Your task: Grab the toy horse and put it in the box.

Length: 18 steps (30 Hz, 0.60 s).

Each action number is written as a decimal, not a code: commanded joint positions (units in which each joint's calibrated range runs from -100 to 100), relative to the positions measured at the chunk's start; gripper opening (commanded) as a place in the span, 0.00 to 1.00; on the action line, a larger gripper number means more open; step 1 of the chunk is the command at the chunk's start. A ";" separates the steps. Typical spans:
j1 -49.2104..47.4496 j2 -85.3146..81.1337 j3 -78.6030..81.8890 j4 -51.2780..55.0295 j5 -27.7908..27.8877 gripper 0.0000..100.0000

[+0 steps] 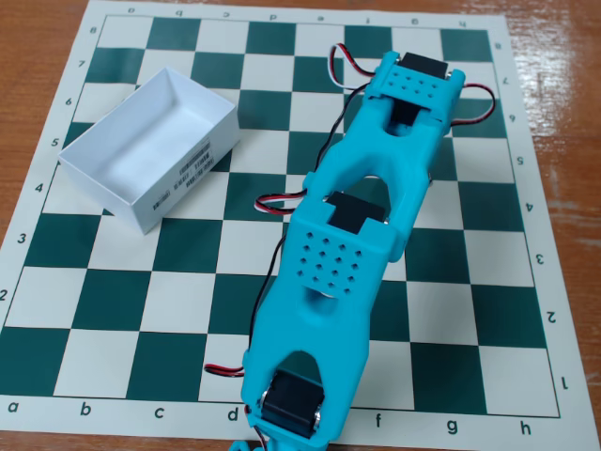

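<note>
Looking at one fixed view, from above. Working near to far.

Nearest: turquoise arm base (293,399) sitting at the bottom edge of the chessboard mat (103,310), around files d–e. Black servo showing in the base housing.

Reaching up-right across the board: lower arm link (329,282) with its perforated plate, then the upper link (394,160) stretching toward the far right files. Red, white and black wires (272,202) looping out on both sides of the joints.

Gripper: not seeing it at all. Hiding under the arm, so not calling the jaws parted or closed — cannot tell whether anything is being held.

Toy horse: not showing anywhere on the visible squares. Possibly lying under the far end of the arm, but only guessing; nothing confirming it.

Further left: white box (155,141) sitting at an angle on the far-left part of the board, well apart from the arm, barcode label facing the near-right side. Looking empty inside — only bare white floor showing.

Progress, judging from this: nothing delivered yet. Grab either pending or underway out of sight. Remaining: securing the horse, lifting, swinging left across to the box, releasing inside.

Beyond the mat: wooden table (563,56).
</note>
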 commanded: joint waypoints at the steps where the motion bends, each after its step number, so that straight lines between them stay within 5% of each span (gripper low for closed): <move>1: -0.47 0.09 -2.55 -0.88 -0.51 0.31; 13: -0.75 2.83 -2.55 -4.12 -0.90 0.30; 18: -0.61 3.81 -2.19 -6.28 -0.90 0.17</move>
